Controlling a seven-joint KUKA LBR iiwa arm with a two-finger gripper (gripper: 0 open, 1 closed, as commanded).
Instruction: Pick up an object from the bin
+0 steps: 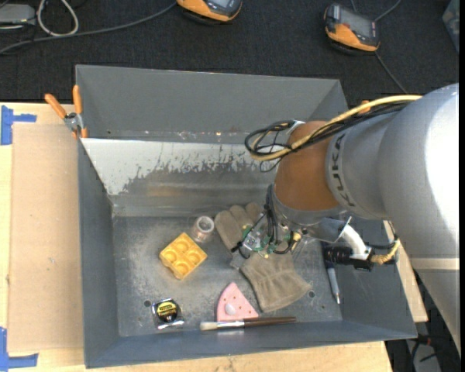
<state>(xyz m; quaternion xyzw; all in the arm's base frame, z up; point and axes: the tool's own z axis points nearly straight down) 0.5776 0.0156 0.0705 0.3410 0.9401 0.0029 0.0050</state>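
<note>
My gripper (258,244) hangs low over the middle of a grey-brown work glove (275,283) that lies right of the bin's centre. The glove's finger end (231,225) pokes out up-left of the gripper and its cuff spreads out below it. A small clear cup (204,226) stands just left of the glove. Further left, a yellow studded brick (182,256) rests on the floor. A pink triangular piece (235,304) lies below the gripper, close to the glove's cuff.
Near the front wall lie a thin brush (246,324) and a yellow-and-black tape measure (166,311). A dark pen (334,284) and a white-and-black piece (350,248) sit at the right under the arm. The sloped back wall rises behind.
</note>
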